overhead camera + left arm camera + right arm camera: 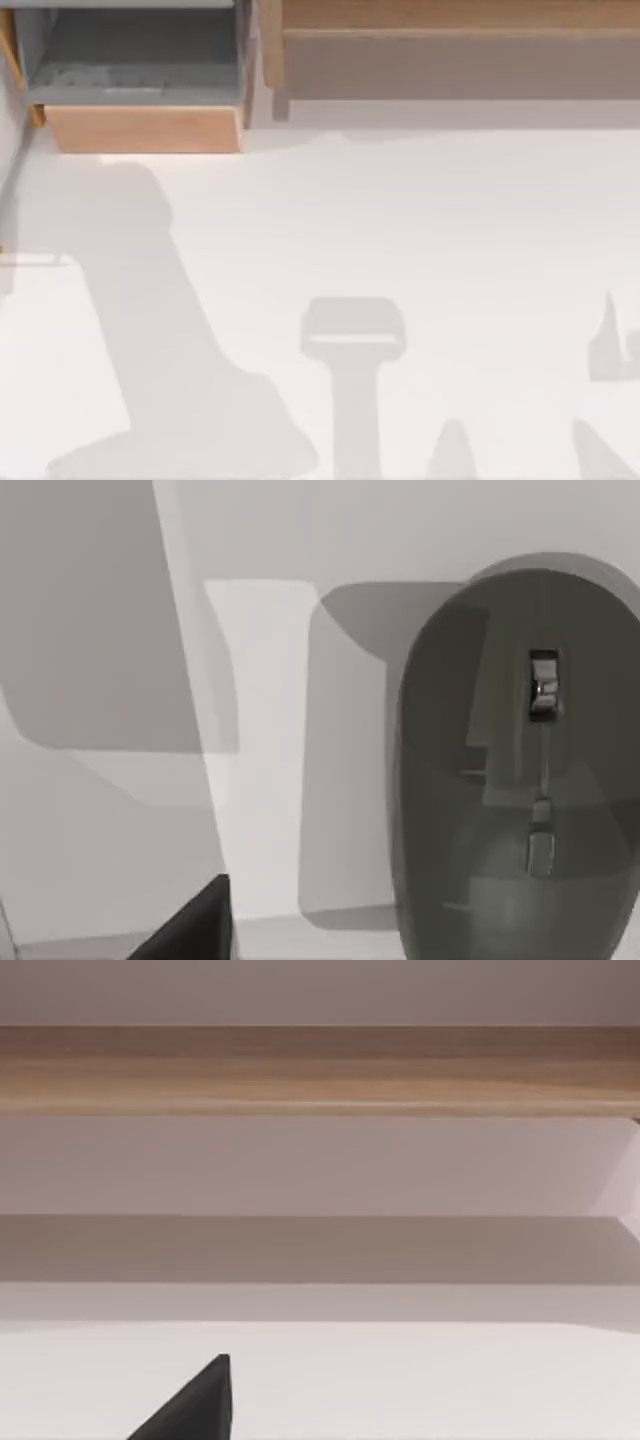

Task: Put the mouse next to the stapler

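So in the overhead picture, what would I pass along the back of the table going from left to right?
Open wooden drawer with a grey inside → a narrow gap of white table → the long wooden shelf running to the right edge.
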`<state>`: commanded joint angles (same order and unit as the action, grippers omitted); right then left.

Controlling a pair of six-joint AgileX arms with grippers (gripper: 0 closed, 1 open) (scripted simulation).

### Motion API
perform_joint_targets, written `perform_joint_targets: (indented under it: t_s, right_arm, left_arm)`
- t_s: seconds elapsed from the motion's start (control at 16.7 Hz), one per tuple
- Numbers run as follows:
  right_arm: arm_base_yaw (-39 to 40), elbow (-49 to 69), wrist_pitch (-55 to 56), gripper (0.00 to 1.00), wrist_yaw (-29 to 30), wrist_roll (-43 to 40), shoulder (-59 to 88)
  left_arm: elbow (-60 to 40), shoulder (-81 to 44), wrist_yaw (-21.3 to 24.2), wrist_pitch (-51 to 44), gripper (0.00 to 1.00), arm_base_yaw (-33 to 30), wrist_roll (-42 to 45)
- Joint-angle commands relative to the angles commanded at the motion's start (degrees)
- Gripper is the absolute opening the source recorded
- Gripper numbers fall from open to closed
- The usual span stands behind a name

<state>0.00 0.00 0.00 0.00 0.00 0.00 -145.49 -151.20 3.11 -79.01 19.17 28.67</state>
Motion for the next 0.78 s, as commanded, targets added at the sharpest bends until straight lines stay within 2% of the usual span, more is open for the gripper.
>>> perform_joint_targets:
  t_s: [0.78]
  right_arm:
    - [0.00,0.00,0.00,1.00,0.00,0.00,0.00]
  left_arm:
    - [5.19,0.41,0.01,4.67,1.00,0.38,0.40]
